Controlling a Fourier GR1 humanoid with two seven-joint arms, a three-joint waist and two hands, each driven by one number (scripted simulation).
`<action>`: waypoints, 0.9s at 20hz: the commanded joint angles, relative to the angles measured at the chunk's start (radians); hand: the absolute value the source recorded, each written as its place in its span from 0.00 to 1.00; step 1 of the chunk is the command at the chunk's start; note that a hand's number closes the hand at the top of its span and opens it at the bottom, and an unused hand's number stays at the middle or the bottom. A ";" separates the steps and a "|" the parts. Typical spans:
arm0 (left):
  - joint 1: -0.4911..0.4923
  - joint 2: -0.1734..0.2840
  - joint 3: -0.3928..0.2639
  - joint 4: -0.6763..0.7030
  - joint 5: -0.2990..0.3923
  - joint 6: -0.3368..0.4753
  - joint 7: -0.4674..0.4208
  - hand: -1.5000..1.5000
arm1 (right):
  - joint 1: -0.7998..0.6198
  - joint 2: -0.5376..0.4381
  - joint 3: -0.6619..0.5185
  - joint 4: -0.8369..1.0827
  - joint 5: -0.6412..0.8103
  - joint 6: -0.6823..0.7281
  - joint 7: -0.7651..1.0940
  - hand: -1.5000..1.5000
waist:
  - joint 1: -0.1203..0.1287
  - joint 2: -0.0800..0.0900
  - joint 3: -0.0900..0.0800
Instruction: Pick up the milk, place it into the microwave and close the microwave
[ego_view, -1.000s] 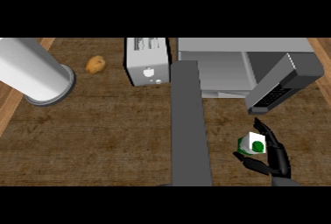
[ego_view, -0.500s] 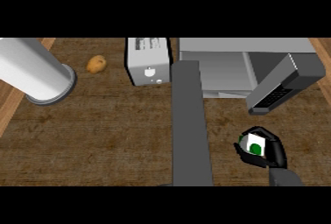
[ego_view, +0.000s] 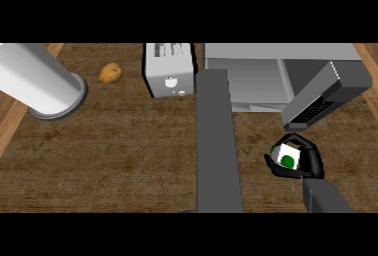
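Right black hand (ego_view: 301, 161): fingers curled round the small white milk carton with a green mark (ego_view: 286, 156). Pickup done. Grey microwave (ego_view: 275, 75), door (ego_view: 325, 96) open, just ahead. Placing and closing remain.

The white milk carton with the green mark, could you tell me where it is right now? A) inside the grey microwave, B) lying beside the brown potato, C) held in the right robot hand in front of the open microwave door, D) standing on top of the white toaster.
C: the right robot hand curls round the white milk carton with the green mark, just below the grey microwave's open door.
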 joint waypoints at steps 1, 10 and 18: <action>0.015 0.039 0.043 0.016 0.070 -0.027 0.009 0.00 | -0.001 0.034 0.029 -0.021 0.002 0.091 -0.088 1.00 | -0.002 -0.004 -0.001; 0.066 -0.026 0.048 -0.042 0.029 -0.018 0.017 0.00 | 0.103 0.118 0.147 -0.414 0.002 0.063 0.149 1.00 | -0.024 -0.013 -0.003; -0.001 -0.003 0.079 0.096 0.004 -0.060 -0.035 0.00 | 0.085 0.184 0.206 -0.712 0.011 -0.055 0.462 1.00 | -0.018 -0.007 -0.003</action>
